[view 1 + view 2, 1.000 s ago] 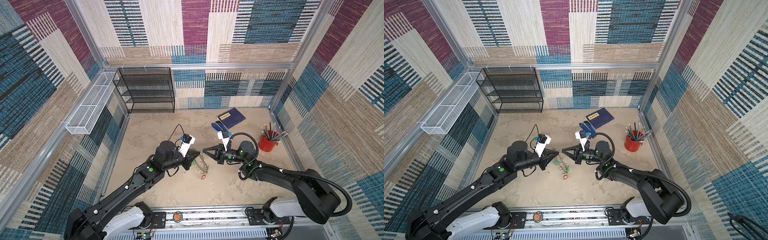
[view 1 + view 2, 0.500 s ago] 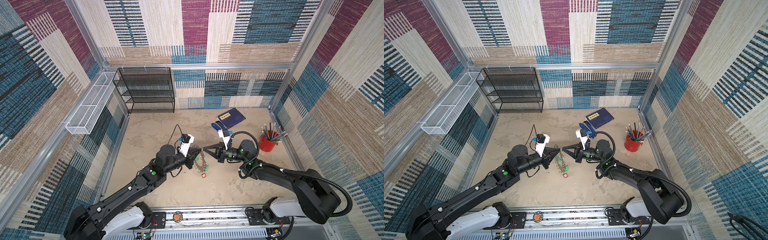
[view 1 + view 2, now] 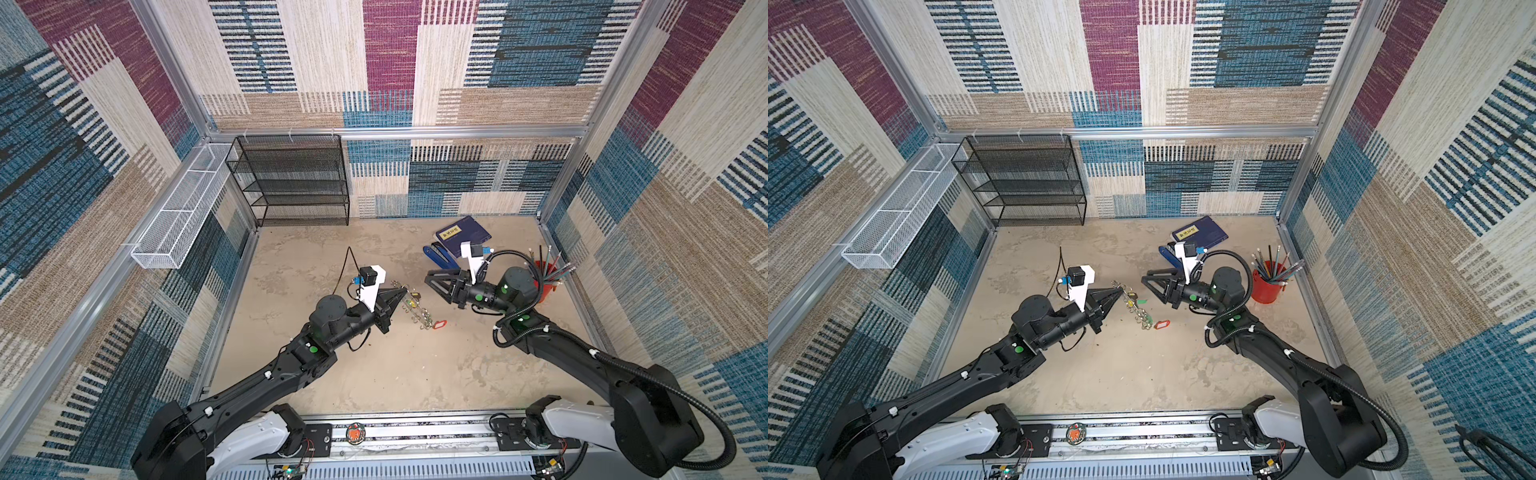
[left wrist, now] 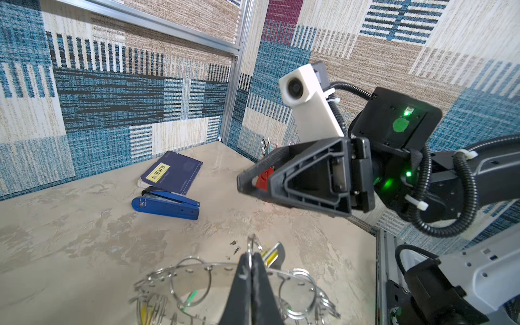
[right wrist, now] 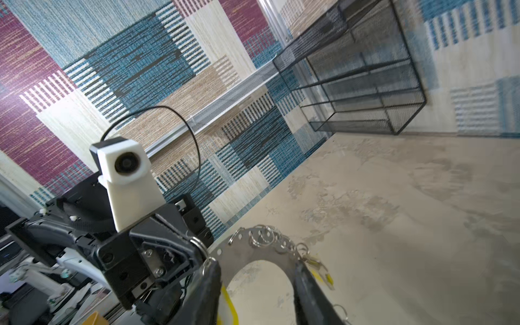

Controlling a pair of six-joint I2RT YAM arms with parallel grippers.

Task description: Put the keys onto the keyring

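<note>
At table centre, left gripper (image 4: 250, 261) pinches the keyring (image 3: 413, 308) by its rim, and its wrist view shows us that. Right gripper (image 5: 256, 266) sits at the keyring's two o'clock, fingers apart, empty.

The only lettering is dark characters on the yellow label (image 4: 158, 172) of the blue book (image 4: 183, 168), one o'clock from the keyring (image 3: 413, 307), too blurred to read.
</note>
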